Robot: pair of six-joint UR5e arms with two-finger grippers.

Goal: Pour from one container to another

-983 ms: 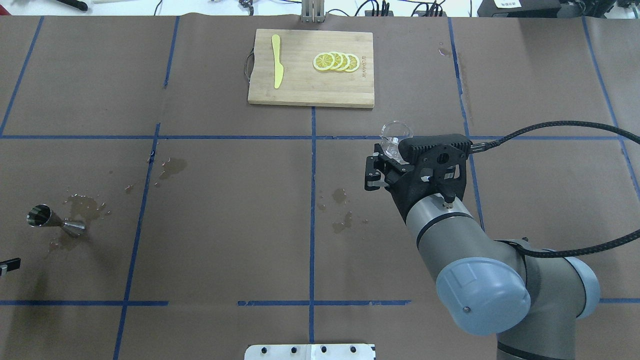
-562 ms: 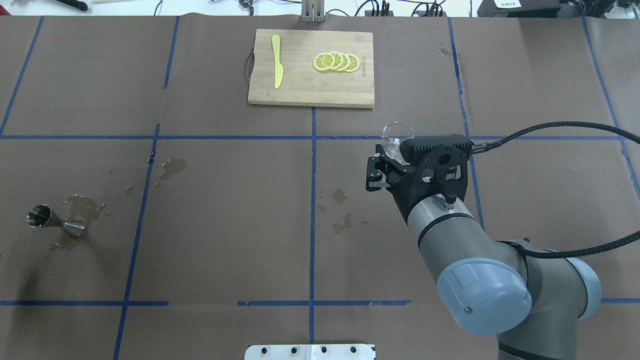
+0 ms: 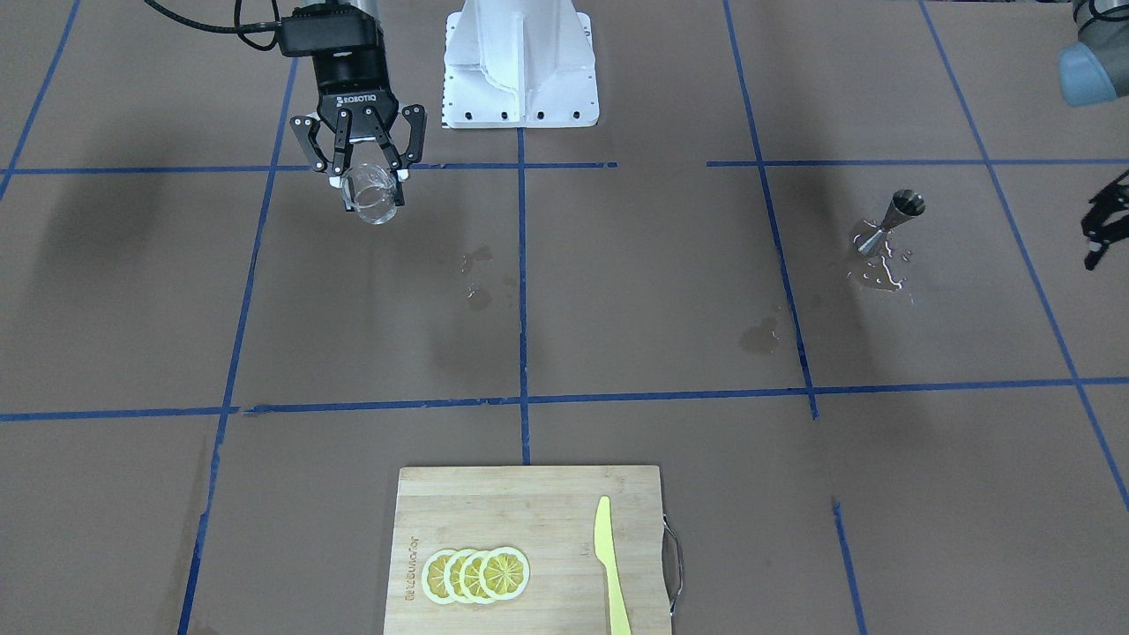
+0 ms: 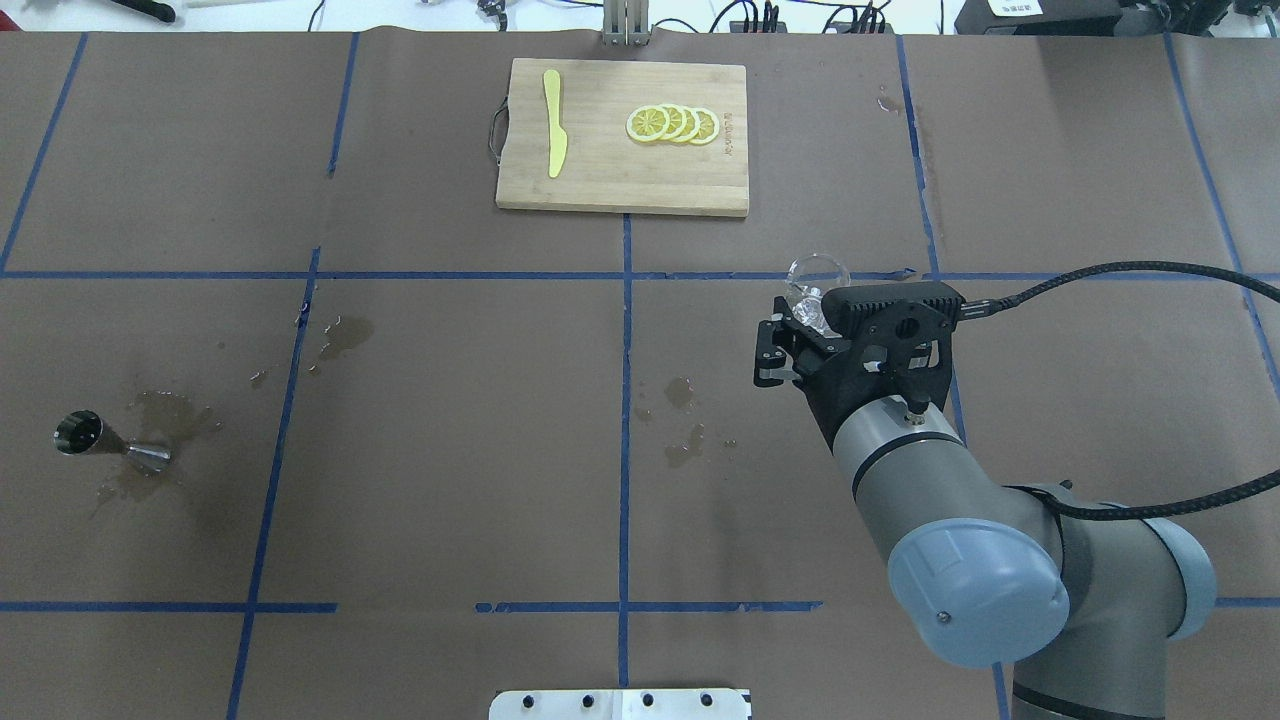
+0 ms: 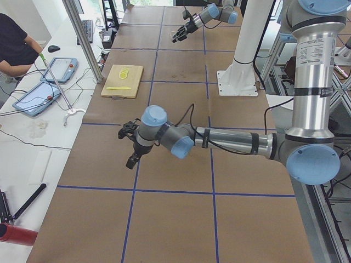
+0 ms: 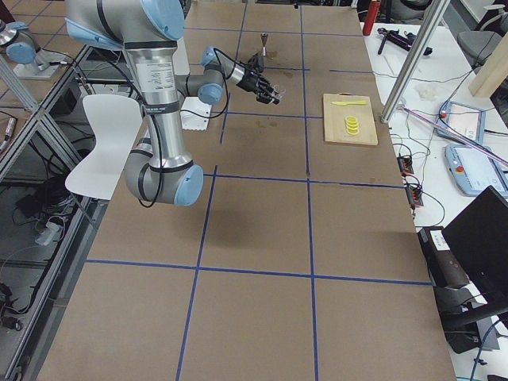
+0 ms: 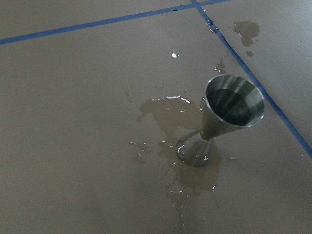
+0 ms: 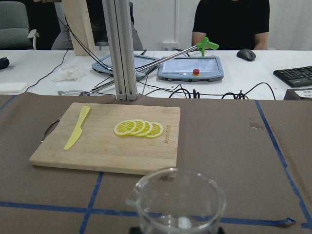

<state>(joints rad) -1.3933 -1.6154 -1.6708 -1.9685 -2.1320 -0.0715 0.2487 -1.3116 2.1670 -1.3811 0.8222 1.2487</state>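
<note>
Clear glass cup (image 3: 370,194), spouted, upright, raised off table (image 3: 617,309), robot's right side. Steel jigger (image 7: 222,122) upright in brown puddle (image 7: 165,109), far left.

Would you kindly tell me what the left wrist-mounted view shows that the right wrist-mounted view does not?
Only the left wrist-mounted view shows the steel jigger standing upright in a puddle of spilled liquid. Only the right wrist-mounted view shows the clear glass cup at its bottom edge, the cutting board beyond it with lemon slices and a yellow knife, and a person seated behind a white desk. Both show the brown table cover crossed by blue tape lines.
</note>
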